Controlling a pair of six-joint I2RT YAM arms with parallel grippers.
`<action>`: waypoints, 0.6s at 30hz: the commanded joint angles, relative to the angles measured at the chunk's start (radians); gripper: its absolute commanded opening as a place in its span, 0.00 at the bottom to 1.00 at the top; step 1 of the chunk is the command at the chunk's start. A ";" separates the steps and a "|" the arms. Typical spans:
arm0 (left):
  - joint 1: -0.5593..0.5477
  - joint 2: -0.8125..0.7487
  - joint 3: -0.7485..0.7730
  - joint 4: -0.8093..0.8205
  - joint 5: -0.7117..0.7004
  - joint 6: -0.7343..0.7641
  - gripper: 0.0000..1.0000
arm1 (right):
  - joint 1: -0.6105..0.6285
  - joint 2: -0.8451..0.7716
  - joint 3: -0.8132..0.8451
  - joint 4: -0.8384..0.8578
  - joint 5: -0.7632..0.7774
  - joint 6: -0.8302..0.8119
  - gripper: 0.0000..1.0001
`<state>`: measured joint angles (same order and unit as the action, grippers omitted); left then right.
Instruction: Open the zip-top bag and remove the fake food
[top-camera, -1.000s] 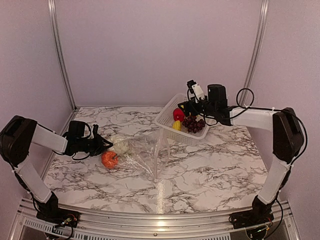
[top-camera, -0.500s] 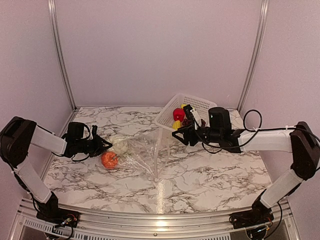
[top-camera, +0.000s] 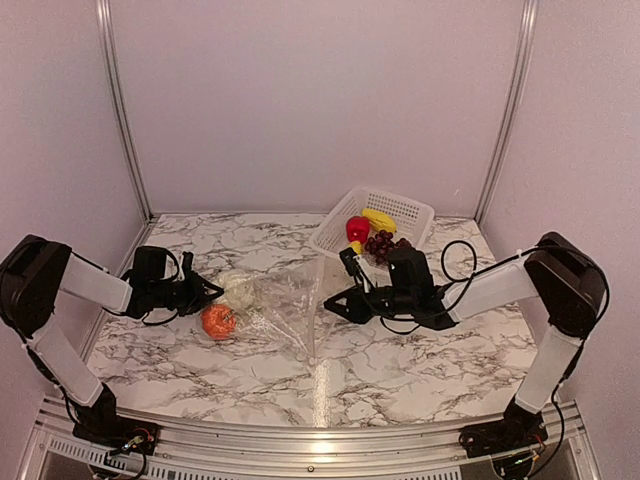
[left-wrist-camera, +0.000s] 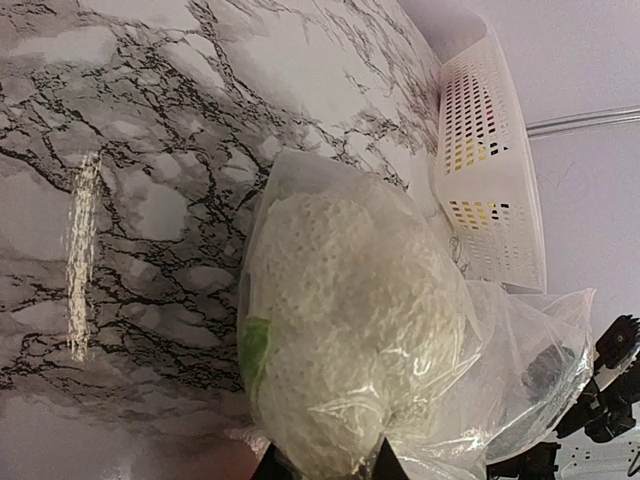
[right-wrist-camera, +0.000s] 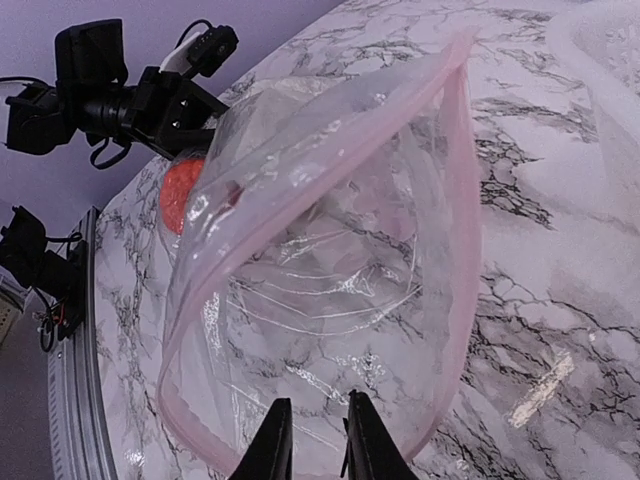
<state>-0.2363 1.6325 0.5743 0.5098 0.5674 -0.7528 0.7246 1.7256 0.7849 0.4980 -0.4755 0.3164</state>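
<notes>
The clear zip-top bag (top-camera: 290, 303) lies on the marble, its pink-edged mouth (right-wrist-camera: 455, 200) gaping toward my right gripper (top-camera: 331, 304). That gripper's jaws (right-wrist-camera: 315, 432) stand almost together just at the lower rim, with nothing clamped between them. My left gripper (top-camera: 207, 292) is shut on the film at the bag's closed end (left-wrist-camera: 325, 462). A white lumpy piece (left-wrist-camera: 350, 320) (top-camera: 238, 288) and an orange round piece (top-camera: 218, 320) (right-wrist-camera: 180, 190) sit inside the bag by that end. A red apple (top-camera: 357, 229), a yellow fruit (top-camera: 380, 219) and dark grapes (top-camera: 382, 243) lie in the basket.
The white perforated basket (top-camera: 412, 208) stands at the back right, just behind my right arm. Purple walls with metal posts close in the back and sides. A metal rail runs along the near edge.
My right arm swung from over the basket down and left to the bag's mouth, and its jaws closed up on the way. A yellow fruit now lies in the basket. The left arm held still.
</notes>
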 joint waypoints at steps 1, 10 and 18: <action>-0.006 -0.016 -0.026 -0.012 0.000 0.002 0.00 | 0.013 0.095 0.072 0.073 -0.027 0.044 0.17; -0.050 0.008 -0.013 -0.004 0.024 0.012 0.00 | 0.043 0.291 0.214 0.103 -0.045 0.024 0.19; -0.114 0.052 0.035 -0.011 0.035 0.025 0.00 | 0.054 0.391 0.320 0.108 -0.055 0.016 0.27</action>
<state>-0.3161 1.6455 0.5819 0.5282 0.5686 -0.7502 0.7639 2.0686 1.0397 0.5816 -0.5156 0.3393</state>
